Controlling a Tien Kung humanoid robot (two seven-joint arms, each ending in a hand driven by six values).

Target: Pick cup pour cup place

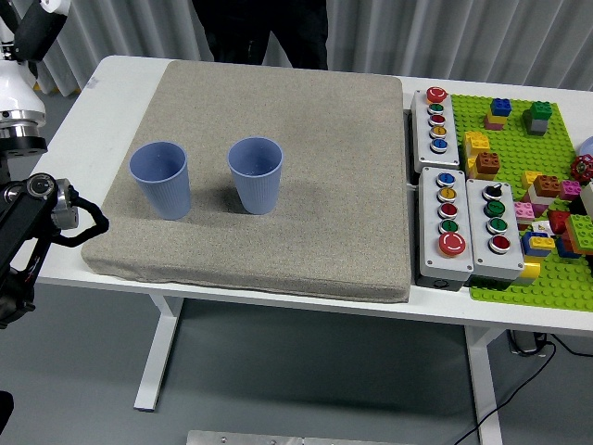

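Two blue paper cups stand upright and apart on a grey mat (306,213): the left cup (161,179) near the mat's left edge, the right cup (256,173) just beside it. My left hand (28,37) is raised at the picture's top left corner, well away from both cups and partly cut off by the frame. Its white forearm (18,93) and black arm joints (42,209) hang along the left edge. Nothing touches either cup. My right arm does not show.
A person in dark clothes (264,32) stands at the far side. Right of the mat lie three grey button boxes (447,227) and a green brick baseplate (547,278) with several coloured bricks. The white table (120,69) shows at the left.
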